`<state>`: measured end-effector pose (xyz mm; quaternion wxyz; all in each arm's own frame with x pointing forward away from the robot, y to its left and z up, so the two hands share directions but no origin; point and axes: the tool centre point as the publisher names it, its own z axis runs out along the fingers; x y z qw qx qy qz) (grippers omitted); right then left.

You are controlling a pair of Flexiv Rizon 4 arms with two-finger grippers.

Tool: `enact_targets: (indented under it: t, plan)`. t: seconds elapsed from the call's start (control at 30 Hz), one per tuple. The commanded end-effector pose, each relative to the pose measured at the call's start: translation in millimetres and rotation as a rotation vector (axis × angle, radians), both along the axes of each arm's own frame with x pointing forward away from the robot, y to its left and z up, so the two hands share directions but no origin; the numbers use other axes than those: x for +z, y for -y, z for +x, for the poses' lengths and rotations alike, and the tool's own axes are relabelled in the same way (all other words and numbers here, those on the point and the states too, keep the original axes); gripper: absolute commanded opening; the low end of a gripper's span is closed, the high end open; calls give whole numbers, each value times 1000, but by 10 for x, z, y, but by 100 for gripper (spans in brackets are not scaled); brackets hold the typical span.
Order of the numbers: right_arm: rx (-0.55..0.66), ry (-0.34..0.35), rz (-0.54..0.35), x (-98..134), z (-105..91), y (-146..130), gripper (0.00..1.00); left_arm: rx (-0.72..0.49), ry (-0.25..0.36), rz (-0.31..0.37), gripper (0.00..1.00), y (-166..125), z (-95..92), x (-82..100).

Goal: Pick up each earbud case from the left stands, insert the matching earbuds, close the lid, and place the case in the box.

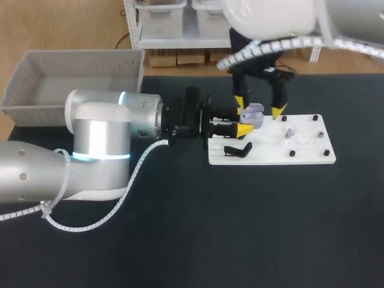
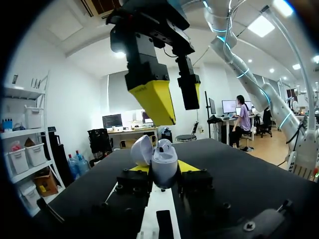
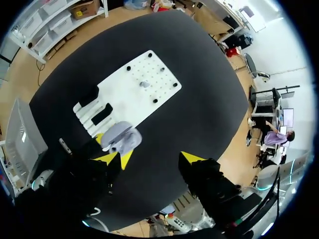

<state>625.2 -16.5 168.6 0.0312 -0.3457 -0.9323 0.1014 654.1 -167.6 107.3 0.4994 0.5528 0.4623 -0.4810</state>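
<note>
The earbud case (image 1: 255,115) is a small, rounded, pale lavender-grey shell. In the left wrist view (image 2: 163,160) its lid stands open, tilted back from the body. It is held just above the white pegboard (image 1: 300,157), at that board's 10 o'clock corner.

The left gripper (image 1: 244,122) comes in low from 9 o'clock, its jaws narrow and clamped on the case body from two sides; its yellow tips press both flanks of the shell in its own wrist view (image 2: 162,168).

The right gripper (image 1: 258,106) hangs over the case from 12 o'clock with its jaws spread wide, one finger on each side and neither touching it. Seen from the left wrist, its near yellow finger (image 2: 154,102) hangs just above the open lid.

On the board, a single lavender-grey earbud (image 1: 289,133) lies at 3 o'clock from the case, near the middle. A black stand (image 1: 238,150) sits at 7 o'clock from the case, and black pegs (image 1: 292,153) dot the board's edges. A grey plastic bin (image 1: 36,75) stands well apart at the table's 10 o'clock corner.
</note>
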Motion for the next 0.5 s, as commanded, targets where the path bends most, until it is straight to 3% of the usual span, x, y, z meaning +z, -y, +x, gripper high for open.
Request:
enact_targets:
  t: [0.03, 0.07, 0.1, 0.17, 0.23, 0.27, 0.33, 0.43, 0.47, 0.5]
  plan:
    - [53, 215, 166, 5, -402, 422, 67, 6, 3, -2, 0, 0, -15, -5]
    - [63, 230, 173, 4, -412, 477, 55, 6, 2, 0, 0, -10, -22, -5]
    - [51, 235, 182, 1, -414, 534, 50, 5, 2, 3, 0, -24, -31, -5]
    - [51, 240, 191, -8, -414, 633, 49, 4, 4, 9, 0, -54, -56, -9]
    - [41, 257, 216, -4, -410, 713, 56, 6, 5, 14, 0, -85, -82, -16]
    - [38, 262, 222, -5, -403, 750, 48, 7, 5, 16, 0, -99, -95, -20]
    - [29, 276, 247, -5, -384, 810, 47, 12, 4, 20, 0, -124, -124, -25]
    - [30, 285, 267, -13, -345, 861, 50, 21, 6, 20, 0, -158, -167, -25]
    - [31, 287, 270, -17, -325, 870, 55, 24, 7, 19, 0, -167, -177, -24]
    - [35, 285, 269, -27, -302, 872, 69, 26, 8, 16, 0, -174, -185, -24]
